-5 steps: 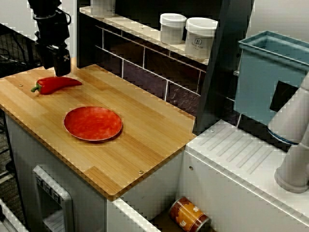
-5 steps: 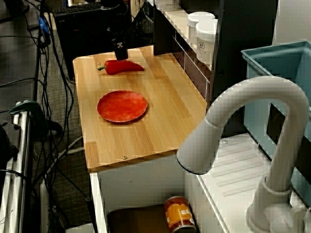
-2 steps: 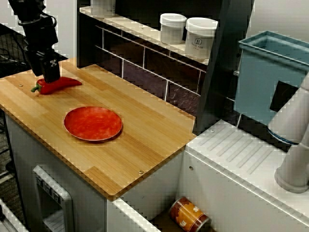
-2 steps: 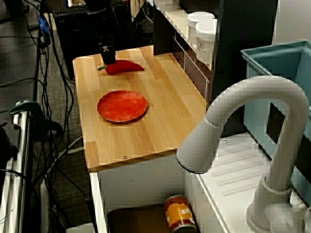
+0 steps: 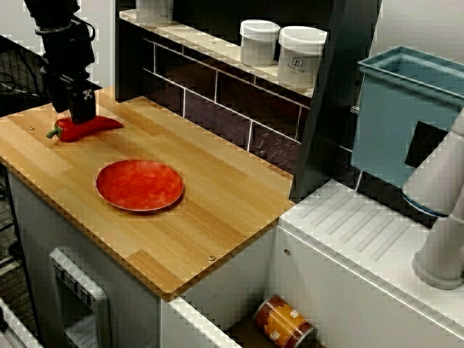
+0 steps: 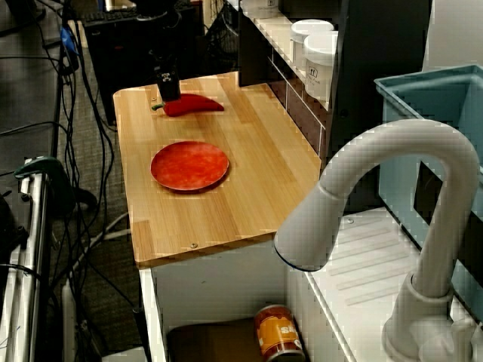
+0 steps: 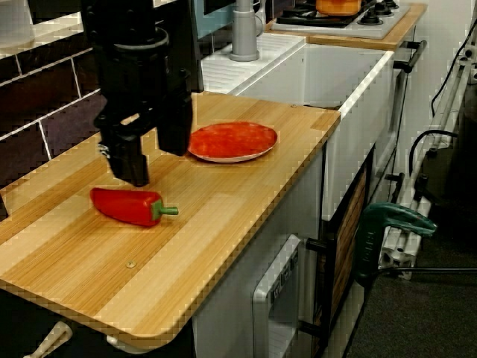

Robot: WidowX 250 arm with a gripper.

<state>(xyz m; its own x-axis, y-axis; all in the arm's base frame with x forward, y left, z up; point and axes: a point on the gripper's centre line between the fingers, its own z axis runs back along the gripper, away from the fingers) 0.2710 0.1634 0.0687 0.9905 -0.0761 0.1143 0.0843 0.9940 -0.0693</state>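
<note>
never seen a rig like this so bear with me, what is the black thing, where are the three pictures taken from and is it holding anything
The black thing is a robot arm; its end effector is the two-fingered grasping part at its tip. One picture looks across the wooden counter from the sink side, one from behind the white faucet, one from low at the counter's far end. On the counter lie a red pepper and a red plate, apart. The end effector hangs close over the pepper with fingers spread; it holds nothing.
</note>
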